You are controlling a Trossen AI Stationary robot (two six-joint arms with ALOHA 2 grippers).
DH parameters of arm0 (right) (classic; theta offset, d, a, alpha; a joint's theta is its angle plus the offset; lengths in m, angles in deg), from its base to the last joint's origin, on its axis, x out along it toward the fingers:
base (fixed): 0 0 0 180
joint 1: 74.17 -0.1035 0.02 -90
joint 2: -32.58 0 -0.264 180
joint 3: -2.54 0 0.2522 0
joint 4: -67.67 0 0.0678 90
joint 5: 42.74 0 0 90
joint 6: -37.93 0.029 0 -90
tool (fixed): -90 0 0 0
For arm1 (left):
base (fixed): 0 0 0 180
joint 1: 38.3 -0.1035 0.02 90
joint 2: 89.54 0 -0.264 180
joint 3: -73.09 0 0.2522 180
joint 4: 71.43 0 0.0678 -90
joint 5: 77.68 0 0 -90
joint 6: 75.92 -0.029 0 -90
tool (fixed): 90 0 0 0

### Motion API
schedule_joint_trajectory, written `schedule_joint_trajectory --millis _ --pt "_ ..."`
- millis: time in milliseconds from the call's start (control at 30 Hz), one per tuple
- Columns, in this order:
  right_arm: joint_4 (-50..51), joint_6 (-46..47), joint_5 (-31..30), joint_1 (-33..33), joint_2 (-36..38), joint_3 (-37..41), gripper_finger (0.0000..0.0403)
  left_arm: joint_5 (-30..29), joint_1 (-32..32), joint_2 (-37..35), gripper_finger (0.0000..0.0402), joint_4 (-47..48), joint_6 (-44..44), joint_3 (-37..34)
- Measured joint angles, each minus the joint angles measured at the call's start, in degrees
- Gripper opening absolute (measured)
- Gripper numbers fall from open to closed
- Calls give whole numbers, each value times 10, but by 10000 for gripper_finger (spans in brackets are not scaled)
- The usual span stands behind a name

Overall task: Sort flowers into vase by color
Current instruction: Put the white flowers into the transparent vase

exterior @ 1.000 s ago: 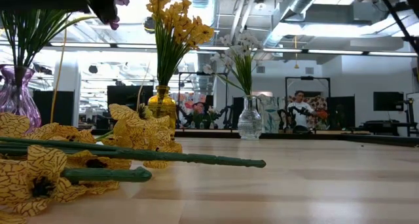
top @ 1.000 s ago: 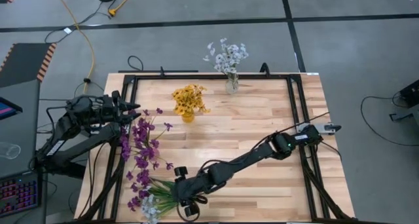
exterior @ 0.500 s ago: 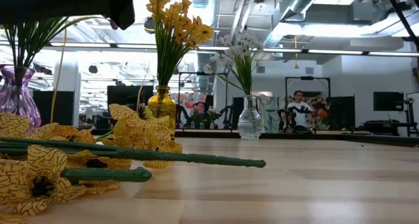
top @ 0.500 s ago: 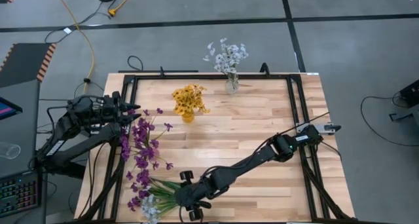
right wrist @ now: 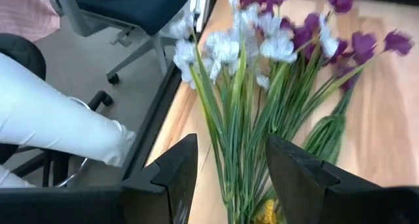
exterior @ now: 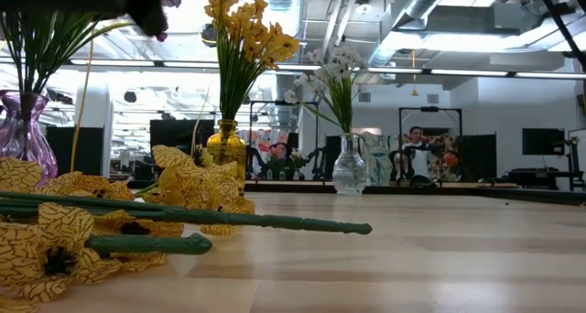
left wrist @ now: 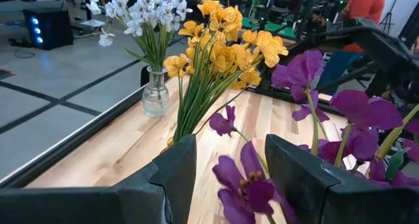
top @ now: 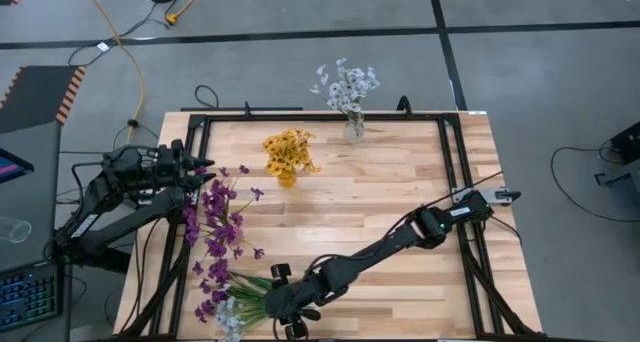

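1. Three vases stand on the wooden bench [top: 380,192]: a clear vase [top: 354,132] with white flowers [top: 346,86] at the far edge, an amber vase [top: 287,178] with yellow flowers [top: 289,151] nearer the middle, and a purple vase [exterior: 22,134] at the left side, seen only in the low view, with green stems rising from it.
2. Loose flowers lie at the near-left corner: a run of purple flowers [top: 218,232] along the left side, and white sprays [top: 230,318] at the near edge, their green stems fanning toward the bench middle.
3. Low view: yellow blossoms [exterior: 192,185] and thick green stems [exterior: 229,220] lie flat on the bench close to the camera.
4. Right hand [top: 288,304] hangs low over the stem ends of the loose bunch at the near edge. Right wrist view: fingers [right wrist: 173,178] apart, white sprays and green stems showing in the gap between them; no contact visible, nothing grasped.
5. Left hand [top: 196,166] sits at the far-left side of the bench, just above the top of the purple run. Left wrist view: fingers [left wrist: 177,175] apart, a purple blossom [left wrist: 249,188] between them; cannot tell whether the pads touch it.
6. A person's white-clad leg [right wrist: 59,122] and a chair base [right wrist: 131,60] show beyond the bench edge in the right wrist view.
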Motion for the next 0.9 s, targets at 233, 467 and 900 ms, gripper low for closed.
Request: schedule_joint_trajectory --millis 233,467,900 --pt "-13 -28 -16 2 -23 1 207 0 0 0 169 1 0 0" --pt "-37 -31 -14 5 -34 -2 207 -1 0 0 169 2 0 0" --pt "-9 -30 -25 3 -69 0 207 -1 0 0 169 5 0 0"
